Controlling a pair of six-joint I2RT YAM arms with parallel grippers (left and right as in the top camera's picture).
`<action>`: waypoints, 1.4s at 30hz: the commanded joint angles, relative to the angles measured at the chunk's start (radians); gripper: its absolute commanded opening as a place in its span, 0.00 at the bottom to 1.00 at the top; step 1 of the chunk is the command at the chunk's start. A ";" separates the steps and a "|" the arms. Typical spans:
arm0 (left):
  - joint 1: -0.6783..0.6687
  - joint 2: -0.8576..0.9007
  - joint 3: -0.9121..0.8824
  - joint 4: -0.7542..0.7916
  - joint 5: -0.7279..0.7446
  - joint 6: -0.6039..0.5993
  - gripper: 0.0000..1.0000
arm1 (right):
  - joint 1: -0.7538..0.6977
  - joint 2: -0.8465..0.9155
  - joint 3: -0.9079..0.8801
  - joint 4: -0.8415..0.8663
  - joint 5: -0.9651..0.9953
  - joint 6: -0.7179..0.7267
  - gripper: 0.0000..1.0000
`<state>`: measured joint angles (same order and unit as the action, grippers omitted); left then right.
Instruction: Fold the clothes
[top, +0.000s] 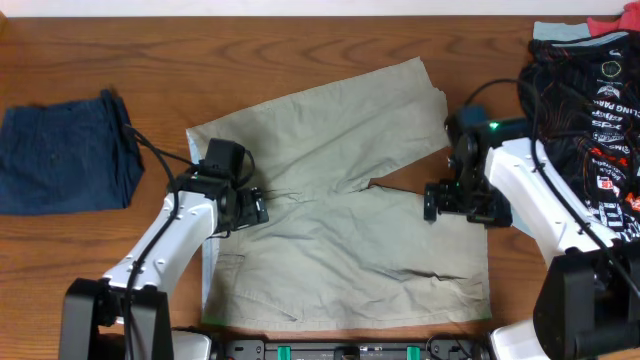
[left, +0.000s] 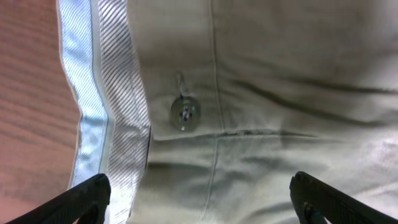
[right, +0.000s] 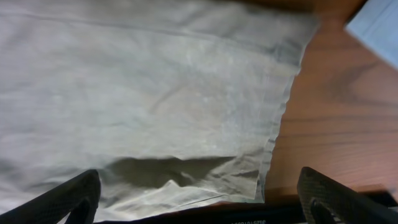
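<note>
The khaki-beige shorts (top: 340, 210) lie spread flat on the table's middle, waistband to the left, two legs pointing right. My left gripper (top: 250, 205) is open just above the waistband by the button (left: 184, 112), where the pale blue lining (left: 87, 106) shows. My right gripper (top: 440, 200) is open above the upper edge of the near leg, near its hem (right: 273, 124). Neither gripper holds anything.
A folded dark navy garment (top: 60, 155) lies at the far left. A black jersey with red and white print (top: 590, 110) lies at the right, partly under my right arm. The wooden table (top: 300, 50) shows around the shorts.
</note>
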<state>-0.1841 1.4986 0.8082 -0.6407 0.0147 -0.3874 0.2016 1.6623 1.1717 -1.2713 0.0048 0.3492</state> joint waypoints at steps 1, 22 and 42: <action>0.005 0.027 0.008 0.006 -0.022 0.021 0.85 | -0.015 0.001 -0.042 0.029 0.021 0.040 0.99; 0.005 0.076 0.115 0.061 -0.057 0.022 0.06 | -0.054 0.001 -0.172 0.180 0.021 0.073 0.99; 0.225 0.077 0.393 -0.122 -0.192 0.058 0.55 | -0.072 0.000 -0.171 0.405 -0.216 -0.068 0.99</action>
<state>0.0151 1.5764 1.2057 -0.7551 -0.1551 -0.3351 0.1387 1.6623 1.0031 -0.8497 -0.0959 0.3561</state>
